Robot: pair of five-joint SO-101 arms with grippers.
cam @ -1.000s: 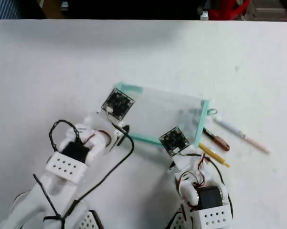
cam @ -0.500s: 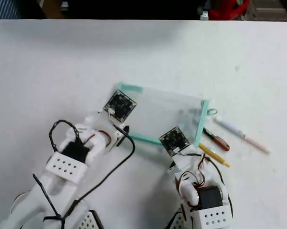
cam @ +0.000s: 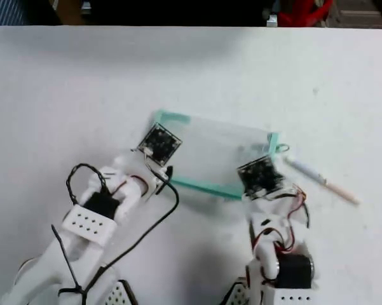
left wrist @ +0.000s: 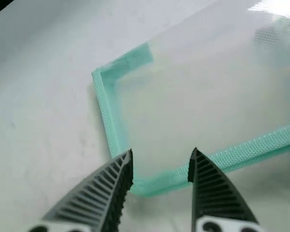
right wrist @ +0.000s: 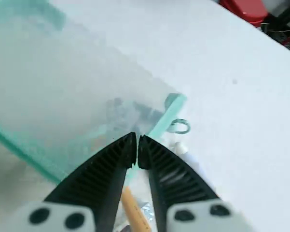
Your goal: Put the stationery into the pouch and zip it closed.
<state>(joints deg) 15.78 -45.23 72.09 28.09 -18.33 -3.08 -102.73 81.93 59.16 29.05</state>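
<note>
White table (cam: pixel 82 76), teal-edged pouch (cam: pixel 210 149) at centre. Left gripper (left wrist: pixel 160 154), parted and empty, straddles its corner; right gripper (right wrist: pixel 136 141), pressed together empty, may shove the yellow pen (right wrist: pixel 135 212) aside.

White table (cam: pixel 82 76), matte, evenly lit, with a faint shadow band along its far edge. Past that edge is a dark strip (cam: pixel 178 13) of room. Red object (cam: pixel 302 11) toward the far right, blue striped cloth (cam: pixel 3 11) at the far-left corner.

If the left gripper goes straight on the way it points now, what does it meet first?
Probably the pouch: the left gripper has its open fingers aimed at the pouch's teal-edged corner, though its height above it is unclear.
</note>
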